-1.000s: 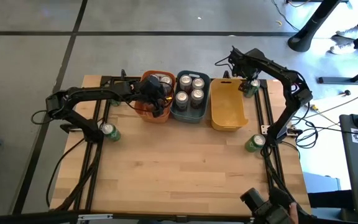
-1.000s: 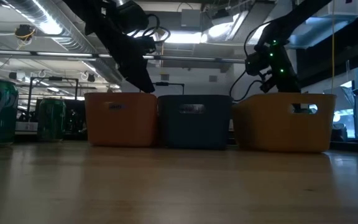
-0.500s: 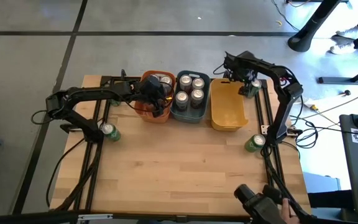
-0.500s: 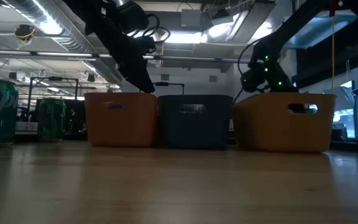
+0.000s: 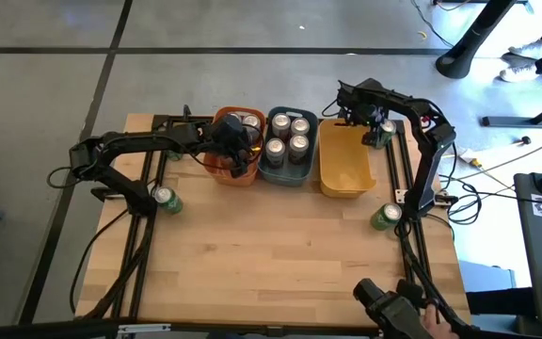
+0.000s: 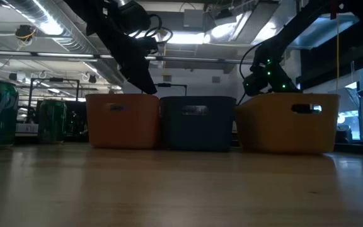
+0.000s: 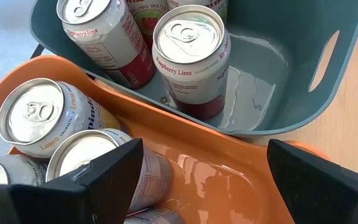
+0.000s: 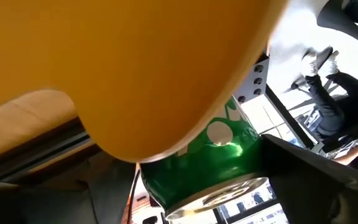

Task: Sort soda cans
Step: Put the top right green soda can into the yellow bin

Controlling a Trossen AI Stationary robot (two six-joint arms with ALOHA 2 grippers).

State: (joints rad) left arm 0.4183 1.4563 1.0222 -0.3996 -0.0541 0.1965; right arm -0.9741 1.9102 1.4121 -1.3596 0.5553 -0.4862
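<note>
My left gripper (image 5: 234, 148) hangs open over the orange bin (image 5: 216, 168), its fingers above the silver-topped cans (image 7: 33, 118) inside. The grey-blue bin (image 5: 286, 176) holds several cans (image 7: 189, 56). My right gripper (image 5: 354, 111) is open at the far end of the yellow bin (image 5: 344, 169), close to its rim. A green can (image 5: 380, 136) stands on its base beside the bin's far right corner and shows behind the bin wall in the right wrist view (image 8: 207, 162). Three more green cans stand on the table, two at the left (image 5: 165, 199) and one at the right (image 5: 385, 217).
The three bins stand side by side at the table's far edge. Black frame rails (image 5: 146, 235) run along the table's left and right sides. The middle and near part of the wooden table (image 5: 271, 254) is bare. A dark camera device (image 5: 393, 311) sits at the near edge.
My right gripper has come down a little and turned, by the green can at the yellow bin's far end. The green can stays where it was.
</note>
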